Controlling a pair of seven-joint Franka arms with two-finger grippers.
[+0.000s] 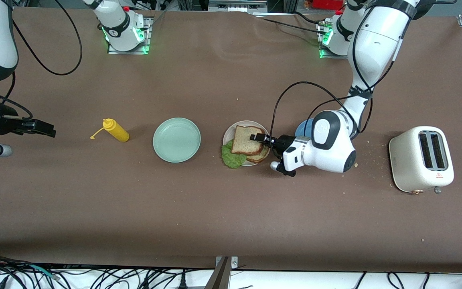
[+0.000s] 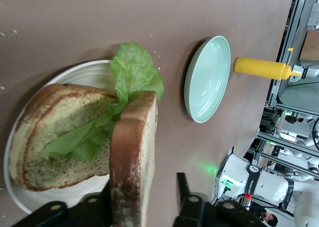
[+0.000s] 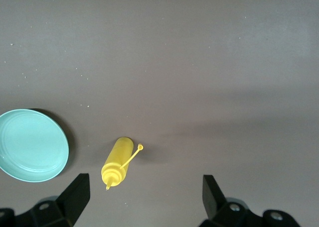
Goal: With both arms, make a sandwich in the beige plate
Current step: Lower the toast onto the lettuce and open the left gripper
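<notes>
Sandwich assembly at the beige plate point(image 1: 227, 136), which lay mid-table between the mint plate point(image 1: 177, 139) and a blue plate point(image 1: 304, 127) mostly hidden by the left arm. The left gripper point(image 1: 260, 138) was over the beige plate with the top slice point(image 2: 132, 160) between its fingers point(image 2: 182, 189); one finger stood clear of the crust, so the jaws were parted and the slice rested loosely, not clamped. The bottom slice point(image 2: 47, 137) lay on the plate with the lettuce point(image 2: 132, 77) on it, the leaf hanging over the rim.

The right gripper point(image 3: 144, 192) waited, fingers wide apart and empty, over the table's end on the right arm's side, near the mustard bottle point(image 1: 115, 130).

Risk: the top slice sat skewed on the stack; withdrawing the fingers could drag it off or pull the lettuce out.

The left wrist view alone showed the gap at the finger and the leaf between slices; the front view alone showed the toaster point(image 1: 421, 158) and the blue plate.
</notes>
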